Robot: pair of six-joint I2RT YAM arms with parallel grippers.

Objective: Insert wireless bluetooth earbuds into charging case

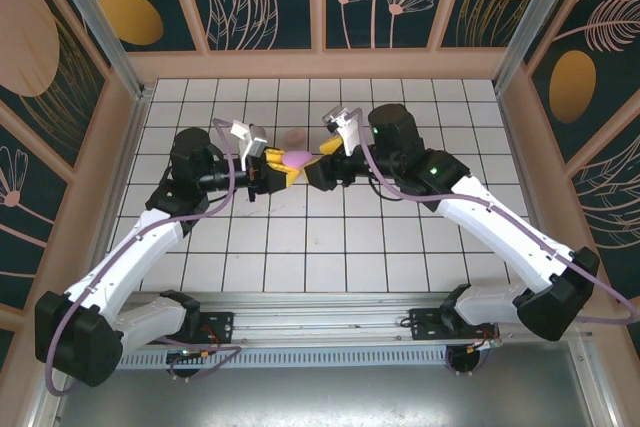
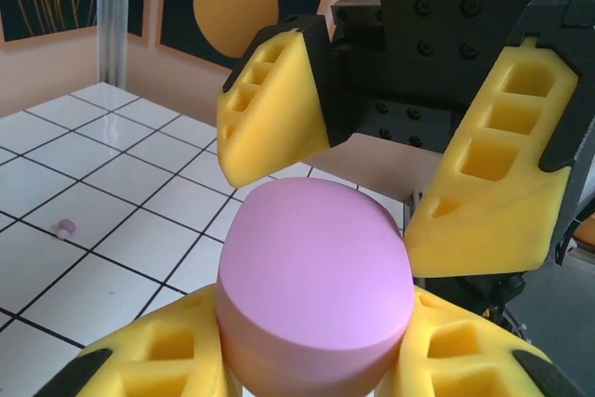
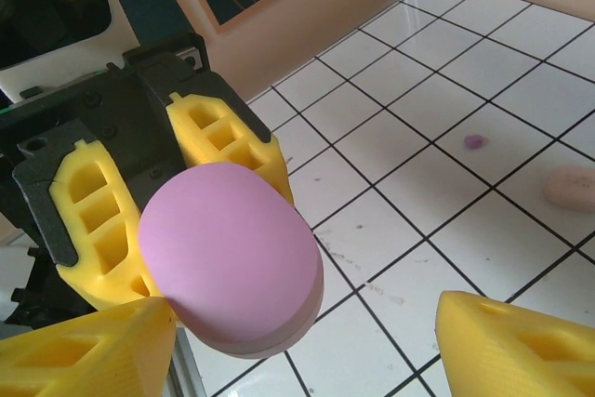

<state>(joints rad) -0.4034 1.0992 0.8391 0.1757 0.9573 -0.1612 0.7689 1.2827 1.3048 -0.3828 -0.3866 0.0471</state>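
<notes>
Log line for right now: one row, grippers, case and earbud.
left gripper: shut on lilac case | right gripper: open, facing case | case: closed | earbud: loose on tiles

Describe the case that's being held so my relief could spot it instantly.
Find the white tiled table and look at its middle. There the left tool is shut on the lilac case, a smooth oval. The pale pink case just behind lies on the tiles; this one is purple and gripped.
</notes>
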